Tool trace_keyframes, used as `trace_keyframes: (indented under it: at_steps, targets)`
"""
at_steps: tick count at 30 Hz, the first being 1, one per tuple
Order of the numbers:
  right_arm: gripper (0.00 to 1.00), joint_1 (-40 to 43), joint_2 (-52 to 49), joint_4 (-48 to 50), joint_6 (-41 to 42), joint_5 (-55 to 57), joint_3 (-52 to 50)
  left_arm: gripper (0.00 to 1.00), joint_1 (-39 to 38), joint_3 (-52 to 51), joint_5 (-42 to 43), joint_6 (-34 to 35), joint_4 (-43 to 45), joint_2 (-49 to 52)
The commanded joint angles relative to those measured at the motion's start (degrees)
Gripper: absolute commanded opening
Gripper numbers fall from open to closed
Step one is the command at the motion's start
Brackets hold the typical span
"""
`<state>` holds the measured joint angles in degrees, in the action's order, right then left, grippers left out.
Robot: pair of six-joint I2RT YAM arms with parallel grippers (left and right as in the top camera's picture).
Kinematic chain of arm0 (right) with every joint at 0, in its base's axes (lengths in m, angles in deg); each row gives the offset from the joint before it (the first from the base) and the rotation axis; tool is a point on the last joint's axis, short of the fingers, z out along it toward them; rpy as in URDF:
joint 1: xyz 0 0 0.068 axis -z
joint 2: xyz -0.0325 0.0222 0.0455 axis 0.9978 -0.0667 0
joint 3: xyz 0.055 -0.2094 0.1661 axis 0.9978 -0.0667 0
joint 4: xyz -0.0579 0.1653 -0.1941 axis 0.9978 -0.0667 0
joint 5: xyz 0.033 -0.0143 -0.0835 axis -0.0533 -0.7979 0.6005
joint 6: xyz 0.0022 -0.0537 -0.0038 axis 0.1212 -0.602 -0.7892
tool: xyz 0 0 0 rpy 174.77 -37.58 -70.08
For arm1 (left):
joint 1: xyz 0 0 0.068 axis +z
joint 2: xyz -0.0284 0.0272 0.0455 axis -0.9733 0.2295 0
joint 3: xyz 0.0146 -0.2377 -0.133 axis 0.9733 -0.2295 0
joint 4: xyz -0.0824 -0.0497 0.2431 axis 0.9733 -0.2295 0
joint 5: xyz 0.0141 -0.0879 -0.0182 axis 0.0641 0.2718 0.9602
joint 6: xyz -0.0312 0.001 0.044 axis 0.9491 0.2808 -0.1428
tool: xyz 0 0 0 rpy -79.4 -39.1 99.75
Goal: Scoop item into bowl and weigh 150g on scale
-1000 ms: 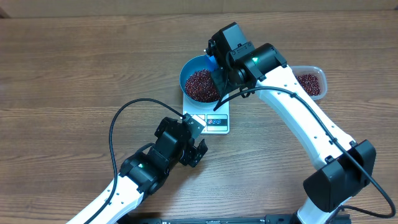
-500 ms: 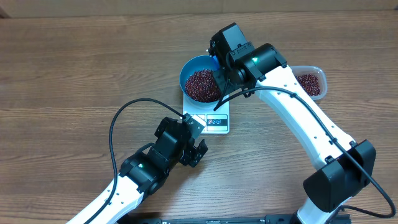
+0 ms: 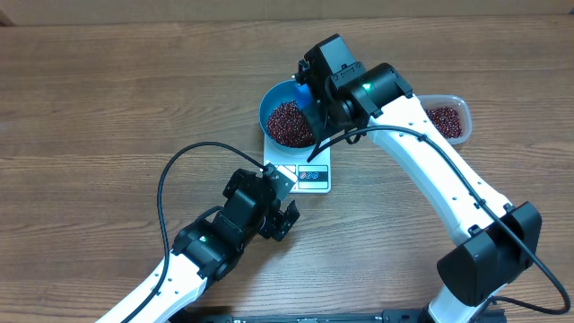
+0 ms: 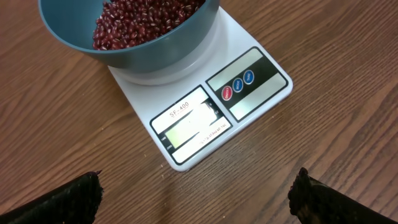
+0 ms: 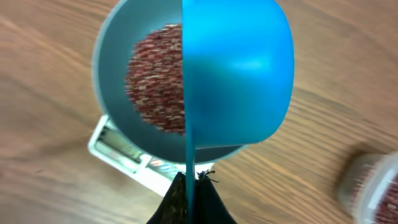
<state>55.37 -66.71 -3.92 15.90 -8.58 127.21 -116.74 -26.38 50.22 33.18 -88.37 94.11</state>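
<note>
The blue bowl (image 3: pixel 273 99) stands on the white scale (image 3: pixel 309 176) and holds a heap of red-brown beans (image 3: pixel 289 123). My right gripper (image 5: pixel 189 177) is shut on the thin handle of a small blue scoop (image 5: pixel 242 68). The scoop is turned on its side over the bowl's (image 5: pixel 109 81) right half, above the beans (image 5: pixel 155 81). In the overhead view the scoop (image 3: pixel 305 85) shows at the bowl's far right rim. My left gripper (image 4: pixel 196 186) hangs open over bare table just in front of the scale (image 4: pixel 205 118), holding nothing. Its view also shows the bowl (image 4: pixel 155 53).
A clear plastic tub (image 3: pixel 448 121) with more beans sits to the right of the bowl, beside the right arm, and shows blurred in the right wrist view (image 5: pixel 373 186). A black cable (image 3: pixel 166 179) loops over the table by the left arm.
The scoop has shifted slightly at the bowl's far right rim, showing a little more blue. The left arm, bowl and scale have not moved.
</note>
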Motion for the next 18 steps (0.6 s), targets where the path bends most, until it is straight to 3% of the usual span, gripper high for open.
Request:
trace_keyframes:
  at_steps: [1, 18]
  targets:
    - [0.04, -0.24, 2.21, 0.11, 3.15, -5.25, 1.92, 0.99, 0.24, -0.39, 0.04, -0.66, 0.00, -0.55]
    - [0.04, 0.90, 2.21, -0.26, 6.23, -9.84, 1.92, 1.00, 0.26, -0.39, 0.04, -0.66, 0.00, -0.55]
